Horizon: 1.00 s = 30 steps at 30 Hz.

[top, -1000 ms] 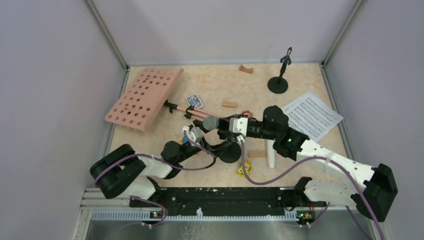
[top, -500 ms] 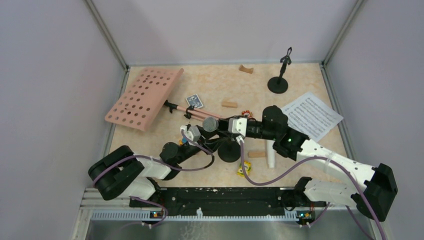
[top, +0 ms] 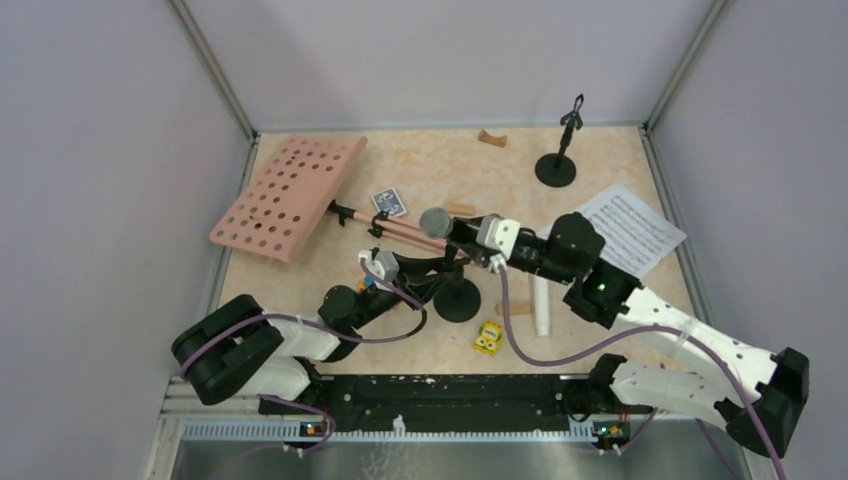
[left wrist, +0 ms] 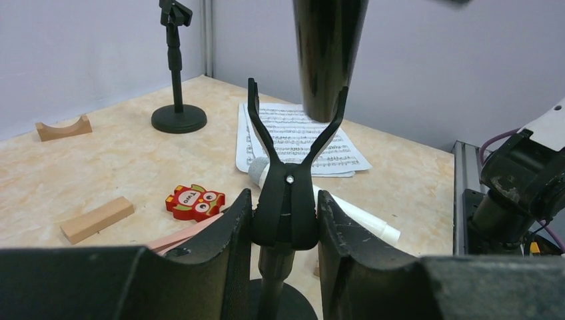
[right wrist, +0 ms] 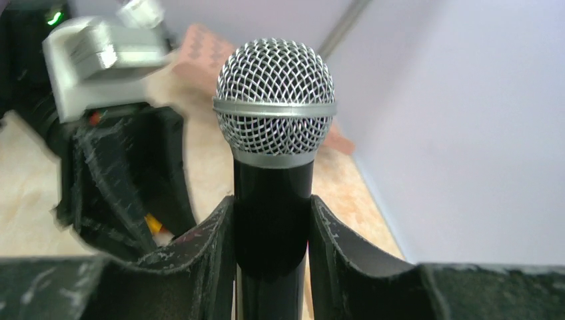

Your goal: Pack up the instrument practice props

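Note:
My left gripper (left wrist: 285, 200) is shut on the clip of a black round-based mic holder (left wrist: 288, 200) that stands upright near the table's middle (top: 458, 303). Just above the clip's prongs hangs the dark microphone (left wrist: 328, 53), clear of them. My right gripper (right wrist: 272, 207) is shut on the dark microphone's body (right wrist: 273, 233), its mesh head (top: 435, 220) pointing left. The white microphone (top: 541, 305) lies beside the sheet music (top: 625, 230). A second mic holder (top: 557, 165) stands at the back right. The pink music desk (top: 285, 195) lies at the back left, its legs (top: 400, 230) stretching towards the middle.
A blue card box (top: 390, 203) lies by the pink legs. Wooden blocks (top: 458, 208) (top: 491, 138) (top: 513, 308) are scattered about. A yellow owl toy sits in front of the held holder, and a red owl toy (left wrist: 193, 202) lies left of it in the left wrist view. Grey walls enclose three sides.
My left gripper has shut on the mic holder's clip. The right arm has drawn the dark microphone up and away from the holder, uncovering the yellow owl toy.

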Each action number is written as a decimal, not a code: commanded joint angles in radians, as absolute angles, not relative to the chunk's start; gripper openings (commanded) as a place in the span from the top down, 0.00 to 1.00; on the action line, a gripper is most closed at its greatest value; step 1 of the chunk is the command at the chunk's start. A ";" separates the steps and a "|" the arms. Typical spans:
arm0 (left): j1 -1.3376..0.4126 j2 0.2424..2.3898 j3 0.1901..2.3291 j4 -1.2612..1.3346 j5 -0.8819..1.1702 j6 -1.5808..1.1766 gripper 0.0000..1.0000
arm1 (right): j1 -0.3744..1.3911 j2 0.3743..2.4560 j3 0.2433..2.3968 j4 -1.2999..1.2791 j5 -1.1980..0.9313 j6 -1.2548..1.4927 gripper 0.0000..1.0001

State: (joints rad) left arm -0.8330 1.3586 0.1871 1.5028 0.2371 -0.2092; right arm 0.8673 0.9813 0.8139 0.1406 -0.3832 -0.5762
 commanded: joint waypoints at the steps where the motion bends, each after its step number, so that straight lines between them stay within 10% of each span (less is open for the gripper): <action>1: -0.830 1.302 0.170 1.501 0.207 -0.196 1.00 | 0.877 0.881 0.942 0.179 -0.042 -0.354 1.00; 8: -0.830 1.229 0.164 1.374 0.133 -0.215 1.00 | 0.840 0.893 1.036 -0.276 0.677 0.034 1.00; 17: -0.830 1.168 0.176 1.266 0.149 -0.196 1.00 | 0.501 1.031 0.961 -0.598 0.204 0.354 1.00; 30: -0.831 1.096 0.173 1.187 0.141 -0.192 0.95 | 0.425 1.162 0.798 -0.579 0.372 0.371 1.00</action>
State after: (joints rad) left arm -0.8330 1.1187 0.1734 1.1988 0.1581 -0.2020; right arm 0.4778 1.1389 0.8215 -0.6178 0.3447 0.3534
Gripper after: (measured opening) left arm 0.410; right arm 0.358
